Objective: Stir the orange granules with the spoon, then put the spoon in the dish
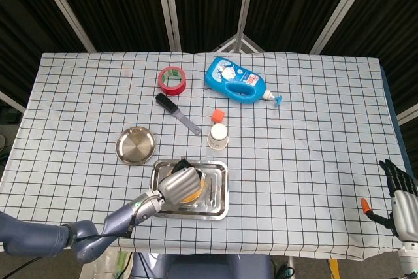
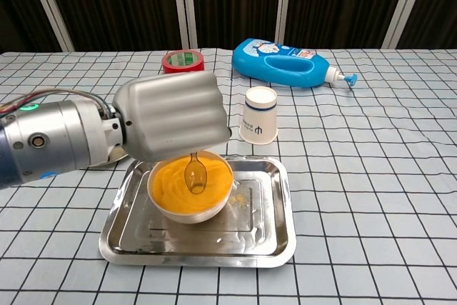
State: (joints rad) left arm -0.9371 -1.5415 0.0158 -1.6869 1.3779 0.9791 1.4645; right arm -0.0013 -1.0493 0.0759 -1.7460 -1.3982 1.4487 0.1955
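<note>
My left hand [image 2: 171,116] grips the spoon [image 2: 195,174], its bowl just below in the orange granules [image 2: 178,183], seemingly touching; right hand [image 1: 400,194] idle, fingers apart.

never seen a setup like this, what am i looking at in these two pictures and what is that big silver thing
It is a two-armed robot at a table, steered by a person. One picture looks down from its head, the other looks forward from its chest.

The big silver thing is its left hand, a metal hand with fingers, seen from the back. It holds a clear spoon whose tip is in a bowl of orange granules. The bowl stands in a steel tray.

The right hand is open at the table's far right edge, holding nothing.

Also on the checked cloth: a round metal dish, a paper cup, a blue bottle lying down, red tape, a black brush and a small orange block.
</note>
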